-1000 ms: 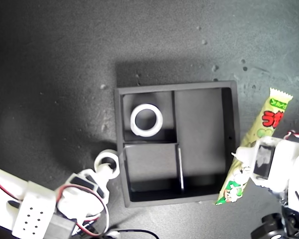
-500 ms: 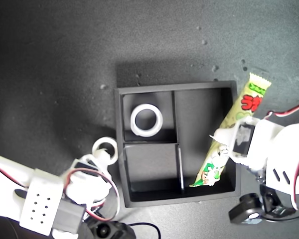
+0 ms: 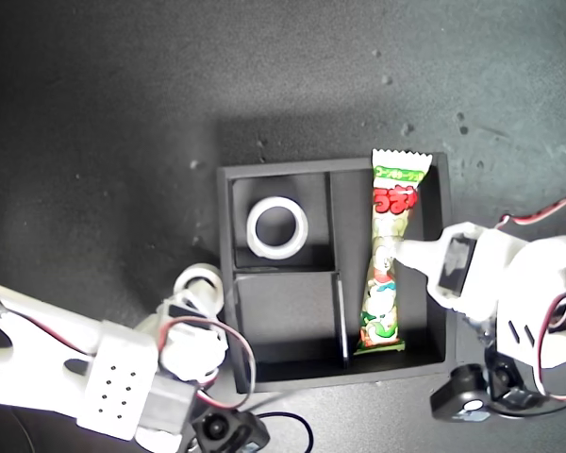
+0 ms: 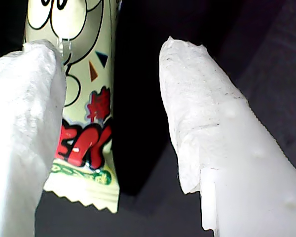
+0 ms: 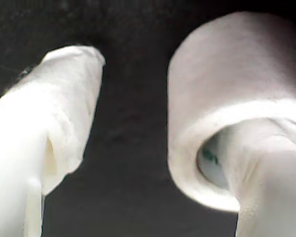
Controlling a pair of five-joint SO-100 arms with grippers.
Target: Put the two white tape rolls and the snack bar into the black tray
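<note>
Snack bar [image 3: 389, 253]: long narrow foil packet, green and white with red characters, lying lengthwise in the long compartment of the black tray [image 3: 230, 283], its upper crimped end overhanging the far wall. Judged light, thin and crinkly, likely slippery on the film; best pinched flat across the middle, not by the zigzag ends. My first end effector [image 4: 113, 123] stands spread wide, 1 wrapped finger [image 4: 19, 123] against the packet's edge, the other apart from it, so the packet looks released or nearly so. Wider all-white tape roll [image 3: 277, 226]: flat in 1 small compartment of the tray, resting free. Smaller tape roll [image 5: 227, 113]: thick, with greenish-grey core, outside the tray on the counter [image 3: 123, 113] just beside the tray's wall at the exterior view's left. Judged light and rigid, smooth-sided; a hold through the core and over the wall suits it. My second end effector [image 5: 138, 148] is parted, 1 finger seemingly inside the core, the other clear of the roll; not clamped.
</note>
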